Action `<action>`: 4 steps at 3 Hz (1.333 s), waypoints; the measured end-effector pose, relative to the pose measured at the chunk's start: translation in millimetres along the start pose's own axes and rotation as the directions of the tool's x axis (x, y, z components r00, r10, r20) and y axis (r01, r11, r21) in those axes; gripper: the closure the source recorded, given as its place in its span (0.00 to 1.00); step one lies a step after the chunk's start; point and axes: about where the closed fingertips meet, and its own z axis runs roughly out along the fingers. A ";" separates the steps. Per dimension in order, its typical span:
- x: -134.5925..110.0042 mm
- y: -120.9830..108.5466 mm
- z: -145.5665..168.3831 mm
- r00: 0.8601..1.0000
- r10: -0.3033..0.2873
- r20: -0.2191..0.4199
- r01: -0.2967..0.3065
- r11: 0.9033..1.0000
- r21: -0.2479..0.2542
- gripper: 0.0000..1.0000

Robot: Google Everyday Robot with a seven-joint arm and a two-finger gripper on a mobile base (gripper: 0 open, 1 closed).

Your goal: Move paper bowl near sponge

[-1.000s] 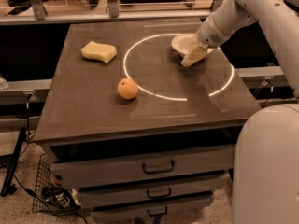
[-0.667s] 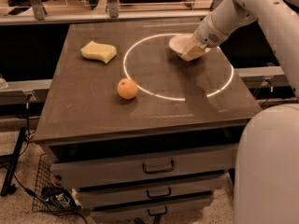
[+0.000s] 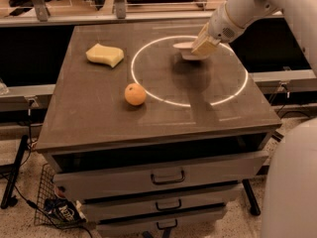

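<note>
The paper bowl (image 3: pixel 184 49) is white and shallow, held off the table top at the back right, inside the white ring. My gripper (image 3: pixel 200 47) is shut on its right rim, and the white arm comes in from the upper right. The sponge (image 3: pixel 105 55) is a pale yellow wavy block lying at the back left of the table, well to the left of the bowl.
A round orange fruit (image 3: pixel 135 94) sits left of centre on the dark table (image 3: pixel 99 118), on the edge of the white ring (image 3: pixel 148 90). Drawers are below the front edge. A rail runs behind the table.
The gripper has carried the bowl a little to the left and lifted it off the table. The sponge and the orange have not moved.
</note>
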 end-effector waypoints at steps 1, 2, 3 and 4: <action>-40.7 -1.2 19.2 0.992 -0.122 0.032 0.121 0.992 0.026 1.00; -79.1 -3.6 32.0 0.972 -0.227 0.060 0.223 0.973 0.064 1.00; -115.1 -3.8 53.1 0.944 -0.312 0.111 0.305 0.949 0.077 1.00; -139.1 2.4 75.1 0.925 -0.339 0.172 0.335 0.941 0.056 0.86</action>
